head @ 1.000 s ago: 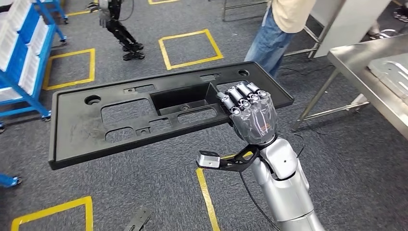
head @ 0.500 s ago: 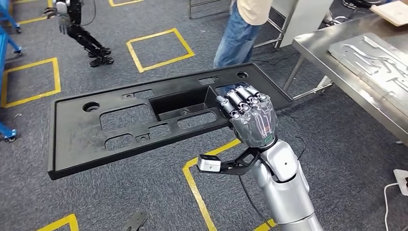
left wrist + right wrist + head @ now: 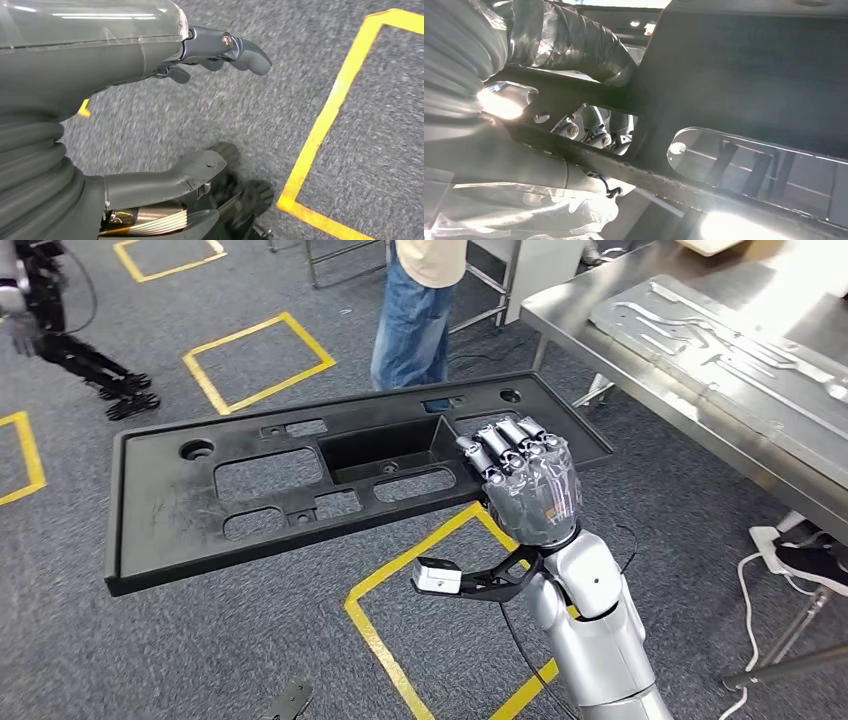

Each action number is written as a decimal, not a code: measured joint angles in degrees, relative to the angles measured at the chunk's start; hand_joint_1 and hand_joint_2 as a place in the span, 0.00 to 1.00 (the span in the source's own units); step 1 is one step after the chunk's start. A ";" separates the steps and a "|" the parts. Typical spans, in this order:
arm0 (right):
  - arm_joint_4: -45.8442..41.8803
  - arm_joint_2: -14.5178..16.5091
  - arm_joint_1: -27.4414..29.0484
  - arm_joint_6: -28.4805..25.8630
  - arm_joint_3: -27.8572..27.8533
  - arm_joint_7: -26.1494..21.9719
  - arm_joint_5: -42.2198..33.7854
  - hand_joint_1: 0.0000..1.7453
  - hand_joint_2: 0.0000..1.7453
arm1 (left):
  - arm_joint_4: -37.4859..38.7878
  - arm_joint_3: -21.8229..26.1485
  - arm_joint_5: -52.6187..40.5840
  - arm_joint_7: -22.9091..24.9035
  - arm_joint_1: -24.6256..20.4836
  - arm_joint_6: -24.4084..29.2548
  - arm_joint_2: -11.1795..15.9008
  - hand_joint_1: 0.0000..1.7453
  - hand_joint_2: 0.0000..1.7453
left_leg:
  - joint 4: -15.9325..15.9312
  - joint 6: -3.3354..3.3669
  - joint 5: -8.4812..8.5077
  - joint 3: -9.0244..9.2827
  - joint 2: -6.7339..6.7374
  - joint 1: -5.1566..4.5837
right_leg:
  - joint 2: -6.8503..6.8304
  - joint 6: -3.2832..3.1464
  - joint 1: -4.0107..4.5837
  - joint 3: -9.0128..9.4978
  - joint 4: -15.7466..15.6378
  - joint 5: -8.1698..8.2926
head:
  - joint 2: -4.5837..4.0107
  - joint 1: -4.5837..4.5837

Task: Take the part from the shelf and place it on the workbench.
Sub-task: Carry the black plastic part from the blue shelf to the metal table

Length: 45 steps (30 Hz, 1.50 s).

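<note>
Gripping the long black plastic panel (image 3: 300,485) near its right end, right hand (image 3: 525,480) with fingers curled over the near edge beside the central recess, silver forearm rising from below. Held roughly level above the floor, well apart from the workbench. Flat, matte, rimmed all round, pierced by rectangular cutouts, round holes toward each end, a deep box-shaped pocket in the middle; dusty scuffs on the left half. Seen from the right wrist, dark underside with light through the openings. No readable writing. Left hand (image 3: 150,100) hanging over the floor, thumb and fingers apart, holding nothing. Underfoot, grey carpet (image 3: 120,640) marked with yellow tape squares (image 3: 430,560). Further right, steel workbench (image 3: 560,315) bearing a grey metal sheet part (image 3: 730,335). Beyond, a person (image 3: 420,310) in jeans standing; far left, another robot's dark legs (image 3: 90,365).
</note>
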 joint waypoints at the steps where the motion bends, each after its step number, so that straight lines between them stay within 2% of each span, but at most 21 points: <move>1: -0.01 0.01 -0.02 0.01 0.00 0.02 0.01 1.00 1.00 | 0.00 -0.01 0.02 0.03 -0.01 0.01 -0.02 0.00 1.00 | -1.31 0.18 0.13 0.52 -0.95 0.03 | 0.64 0.34 -0.08 -0.37 0.21 0.06 | 0.00 0.01; 4: -0.03 -0.01 0.04 0.01 -0.05 0.07 0.02 1.00 1.00 | -0.01 -0.04 0.06 0.10 -0.12 0.03 -0.21 0.00 1.00 | -1.97 1.17 0.23 0.74 -0.12 -0.10 | 1.77 1.43 -0.31 -1.16 0.27 0.47 | 0.00 -0.01; 6: -0.02 -0.03 -0.11 -0.01 -0.10 0.11 0.06 1.00 1.00 | -0.09 -0.11 0.07 0.11 -0.35 0.03 -0.49 0.00 1.00 | -2.43 2.04 0.64 0.90 1.21 0.02 | -0.78 1.97 -0.12 -2.28 2.50 -0.97 | 0.00 0.19; 8: 0.00 -0.02 -0.28 -0.01 -0.11 0.19 0.10 1.00 1.00 | -0.15 -0.17 0.11 0.21 -0.34 0.03 -0.64 0.00 1.00 | -2.55 2.54 0.71 0.95 2.63 -0.17 | -4.21 2.37 -0.07 -5.22 8.71 -4.21 | 0.00 0.37; 10: 0.08 -0.03 -0.18 -0.01 -0.11 0.36 0.11 1.00 1.00 | -0.15 -0.20 0.23 0.41 -0.09 0.03 -0.63 0.00 1.00 | -2.54 2.71 0.63 0.91 4.25 -0.36 | -5.39 2.61 -0.24 -8.02 14.45 -6.11 | 0.00 0.37; 11: 0.12 -0.03 -0.11 0.00 -0.11 0.43 0.10 1.00 1.00 | -0.15 -0.21 0.28 0.48 -0.04 0.04 -0.62 0.00 1.00 | -2.53 2.73 0.58 0.91 5.04 -0.42 | -5.65 2.61 -0.28 -8.18 14.86 -5.67 | 0.00 0.36; 13: 0.14 -0.03 -0.11 0.00 -0.11 0.54 0.08 1.00 1.00 | -0.15 -0.23 0.39 0.51 -0.13 0.03 -0.61 0.00 1.00 | -2.53 2.68 0.44 1.05 6.39 -0.51 | -6.59 2.22 -0.17 -5.20 9.61 -2.47 | 0.00 0.36; 14: 0.14 -0.03 -0.23 0.00 -0.11 0.57 0.05 1.00 1.00 | -0.15 -0.26 0.44 0.51 -0.18 0.03 -0.62 0.00 1.00 | -2.53 2.56 0.31 1.17 6.98 -0.63 | -8.00 1.82 0.18 -3.00 5.68 -1.11 | 0.00 0.36; 16: 0.13 0.01 -0.60 0.00 -0.11 0.60 0.02 1.00 1.00 | -0.15 -0.32 0.56 0.51 -0.23 0.02 -0.64 0.00 1.00 | -2.51 2.14 0.04 1.35 8.07 -0.94 | -10.16 1.02 0.99 -0.22 0.41 0.10 | 0.00 0.35; 17: 0.14 0.03 -0.75 0.01 -0.11 0.61 0.01 1.00 1.00 | -0.15 -0.34 0.61 0.52 -0.23 0.01 -0.66 0.00 1.00 | -2.56 1.87 -0.07 1.44 8.68 -1.07 | -10.47 0.77 1.30 0.06 -0.37 -0.07 | 0.00 0.34; 19: 0.16 0.05 -0.85 0.00 -0.11 0.61 0.00 1.00 1.00 | -0.16 -0.36 0.68 0.56 -0.28 -0.01 -0.68 0.00 1.00 | -2.56 1.36 -0.43 1.69 9.56 -1.11 | -9.13 0.33 1.15 0.09 -0.77 0.13 | 0.00 0.35; 21: 0.25 0.13 -1.03 0.00 -0.11 0.60 0.02 1.00 1.00 | -0.17 -0.38 0.70 0.61 -0.35 -0.02 -0.70 0.00 1.00 | -0.52 0.88 -2.15 1.06 7.79 -0.97 | -7.93 -0.25 0.66 0.46 -1.46 0.53 | 0.00 0.33; 24: 0.69 0.38 -1.46 0.02 -0.11 0.62 0.26 1.00 1.00 | -0.17 -0.38 0.79 0.85 -0.18 0.00 -0.68 0.00 1.00 | 9.06 0.40 -6.87 -3.48 4.01 -0.79 | -6.49 -0.76 0.40 0.60 -1.75 0.77 | 0.00 0.30; 26: 1.08 0.42 -1.49 0.02 -0.11 0.58 0.52 1.00 1.00 | -0.17 -0.38 0.83 0.97 0.00 0.00 -0.67 0.00 1.00 | 12.51 0.05 -6.89 -5.59 3.47 -0.64 | -5.52 -0.73 0.30 0.58 -1.50 0.67 | 0.00 0.30; 30: 1.54 0.45 -1.78 0.02 -0.11 0.58 0.87 1.00 1.00 | -0.17 -0.38 0.86 0.95 -0.17 -0.02 -0.71 0.00 1.00 | 1.99 -0.54 -0.36 -1.51 2.96 0.10 | -4.38 0.30 -0.02 0.08 0.38 -0.35 | 0.00 0.31; 34: 1.73 0.50 -2.08 0.04 -0.11 0.51 1.11 1.00 1.00 | -0.17 -0.38 0.95 0.92 -0.20 -0.03 -0.76 0.00 1.00 | -0.14 0.99 0.10 -0.99 2.58 -0.11 | -4.08 1.43 0.10 -0.81 1.30 -0.55 | 0.00 0.31; 36: 1.80 0.51 -2.23 0.03 -0.11 0.50 1.14 1.00 1.00 | -0.17 -0.38 1.08 0.89 -0.33 -0.02 -0.78 0.00 1.00 | -0.42 1.75 0.46 -0.97 2.65 -0.07 | -4.65 1.90 -0.07 -1.51 2.89 -1.79 | 0.00 0.31; 39: 1.92 0.50 -2.45 0.02 -0.11 0.48 1.14 1.00 1.00 | -0.17 -0.38 1.46 0.86 -0.36 0.02 -0.79 0.00 1.00 | -0.55 2.40 0.58 -0.99 2.86 -0.15 | -5.43 2.43 -0.23 -5.53 11.83 -6.42 | 0.00 0.32; 41: 2.02 0.49 -2.41 0.02 -0.11 0.45 1.18 1.00 1.00 | -0.17 -0.37 1.63 0.74 -0.28 -0.15 -0.78 0.00 1.00 | -0.55 2.49 0.53 -0.98 2.98 -0.29 | -5.54 2.38 -0.25 -7.37 15.70 -7.22 | 0.00 0.32; 42: 2.05 0.49 -2.41 0.02 -0.11 0.44 1.20 1.00 1.00 | -0.17 -0.37 1.68 0.63 -0.27 -0.34 -0.78 0.00 1.00 | -0.55 2.51 0.52 -0.94 3.00 -0.37 | -5.57 2.17 -0.20 -6.88 14.73 -6.11 | 0.00 0.33; 45: 2.04 0.50 -2.61 0.02 -0.11 0.40 1.23 1.00 1.00 | -0.17 -0.39 1.70 0.30 -0.32 -0.85 -0.87 0.00 1.00 | -0.59 2.43 0.45 -0.84 3.00 -0.53 | -5.88 0.82 0.50 -1.84 4.59 -1.45 | 0.00 0.31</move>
